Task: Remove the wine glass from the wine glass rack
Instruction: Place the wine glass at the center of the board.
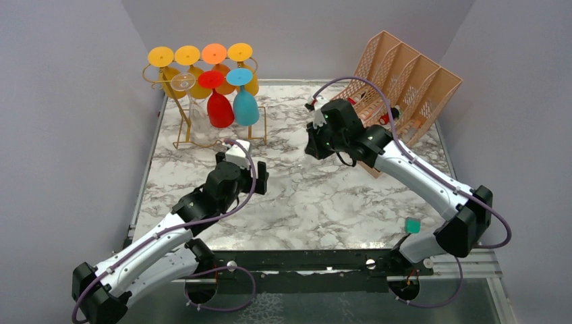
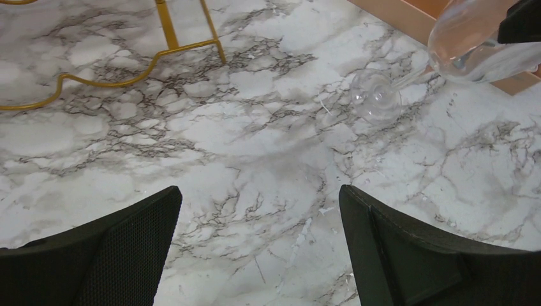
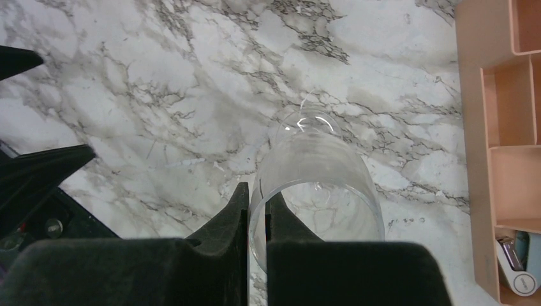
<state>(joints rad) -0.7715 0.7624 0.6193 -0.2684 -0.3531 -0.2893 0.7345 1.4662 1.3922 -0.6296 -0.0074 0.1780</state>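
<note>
The gold wire wine glass rack [image 1: 181,138] stands at the back left. Orange, red and blue glasses hang on it bases up, and a clear one [image 1: 197,115] at its front left. Part of the rack's wavy foot rail [image 2: 115,81] shows in the left wrist view. My right gripper [image 3: 256,191] is shut on the rim of a clear wine glass [image 3: 319,172], one finger inside the bowl and one outside. This glass [image 2: 469,44] hangs tilted over the marble, its base [image 2: 376,95] low. My left gripper [image 2: 258,194] is open above bare marble with nothing between its fingers.
A peach lattice file organizer [image 1: 405,88] stands at the back right, close behind the right gripper [image 1: 316,143]; its compartments [image 3: 504,127] hold small items. Grey walls close the table on three sides. The left gripper [image 1: 258,177] is near mid-table.
</note>
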